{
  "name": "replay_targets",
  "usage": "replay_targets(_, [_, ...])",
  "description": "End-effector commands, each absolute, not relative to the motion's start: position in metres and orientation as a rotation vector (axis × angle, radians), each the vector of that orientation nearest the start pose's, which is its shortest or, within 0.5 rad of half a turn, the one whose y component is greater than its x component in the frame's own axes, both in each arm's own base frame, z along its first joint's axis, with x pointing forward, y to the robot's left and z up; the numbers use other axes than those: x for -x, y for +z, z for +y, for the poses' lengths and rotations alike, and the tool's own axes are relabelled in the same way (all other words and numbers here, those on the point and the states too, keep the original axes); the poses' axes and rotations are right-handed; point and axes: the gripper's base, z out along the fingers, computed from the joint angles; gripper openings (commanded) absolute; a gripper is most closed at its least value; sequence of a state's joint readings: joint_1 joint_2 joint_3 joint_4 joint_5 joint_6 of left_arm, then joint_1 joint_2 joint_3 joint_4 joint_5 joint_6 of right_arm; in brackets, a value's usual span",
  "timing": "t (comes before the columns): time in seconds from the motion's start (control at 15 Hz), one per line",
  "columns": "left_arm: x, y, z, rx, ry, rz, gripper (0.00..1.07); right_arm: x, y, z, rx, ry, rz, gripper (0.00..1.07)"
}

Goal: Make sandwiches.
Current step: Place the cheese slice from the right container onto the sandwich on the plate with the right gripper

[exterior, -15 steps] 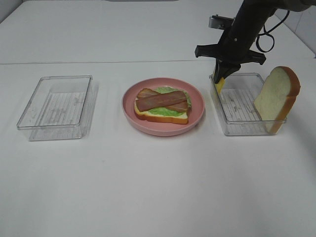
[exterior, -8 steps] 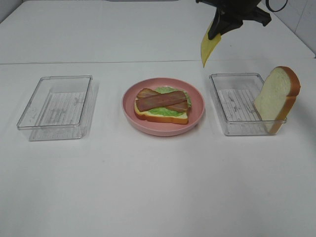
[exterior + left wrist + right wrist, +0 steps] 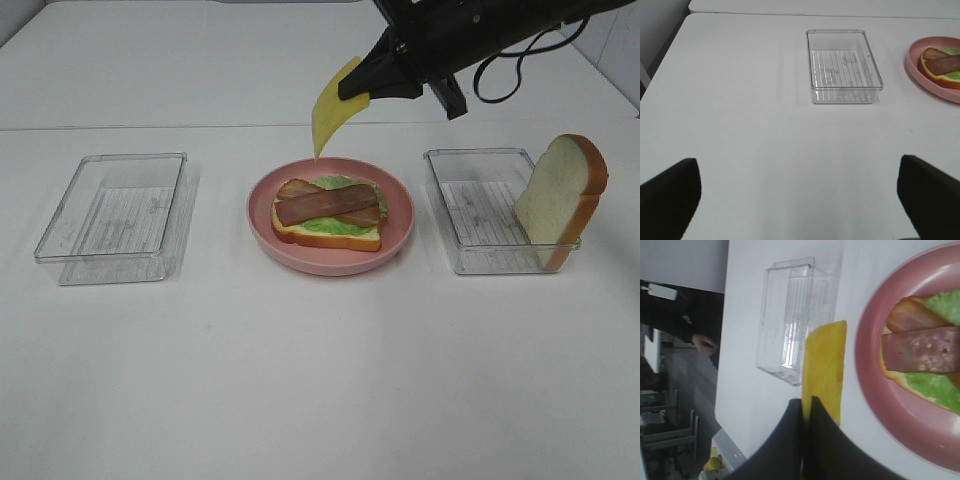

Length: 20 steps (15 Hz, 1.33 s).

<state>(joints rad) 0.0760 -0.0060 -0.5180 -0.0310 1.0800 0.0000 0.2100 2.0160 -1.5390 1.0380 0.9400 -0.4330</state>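
– On the table (image 3: 300,380), from the high camera, what do you count?

– You have one round pink plate (image 3: 330,262), two clear rectangular trays with ribbed floors, two bread slices, one lettuce leaf, two bacon strips and one cheese square. The bottom slice (image 3: 330,240), white with an orange-brown crust, lies flat on the plate. The crinkled green lettuce leaf (image 3: 340,226) lies on it, and the flat brown bacon strips (image 3: 325,205) cross on top. The standing slice (image 3: 560,195) leans on edge in the right tray (image 3: 490,262). The left tray (image 3: 110,270) sits well apart on the plate's other side.

– And your right gripper (image 3: 368,92)?

– Its jaws are pinched on the thin yellow cheese square (image 3: 333,108). It hangs in the air over the plate's far rim, its lower corner pointing down, clear of the food below.

– What does the left wrist camera give you?

– Your left gripper (image 3: 797,165) has its jaws spread wide, holding nothing, over bare table. One tray shows ahead of it, and beside that, part of the plate with the bottom slice and bacon.

– And the right wrist camera?

– You see the dark jaws closed flat on one end of the cheese square, which is smooth and a little bent. Past it are one tray and the plate, with the speckled bacon strips over the lettuce leaf.
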Motion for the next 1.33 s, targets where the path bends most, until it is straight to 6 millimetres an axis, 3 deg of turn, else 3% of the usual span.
replay_targets(0.07, [0.011, 0.281, -0.003, 0.071, 0.009, 2.010, 1.02, -0.409, 0.209, 0.175, 0.124, 1.248, 2.555, 0.00])
replay_targets(0.2, [0.011, 0.281, -0.003, 0.071, 0.009, 2.010, 1.02, -0.415, 0.183, 0.199, 0.122, 1.210, 2.581, 0.00])
replay_targets(0.53, [0.011, 0.281, -0.003, 0.071, 0.009, 2.010, 1.02, -0.432, 0.148, 0.200, 0.013, 1.155, 2.611, 0.00])
replay_targets(1.33, [0.011, 0.281, -0.003, 0.071, 0.009, 2.010, 1.02, -0.434, 0.131, 0.184, 0.069, 0.862, 2.713, 0.00])
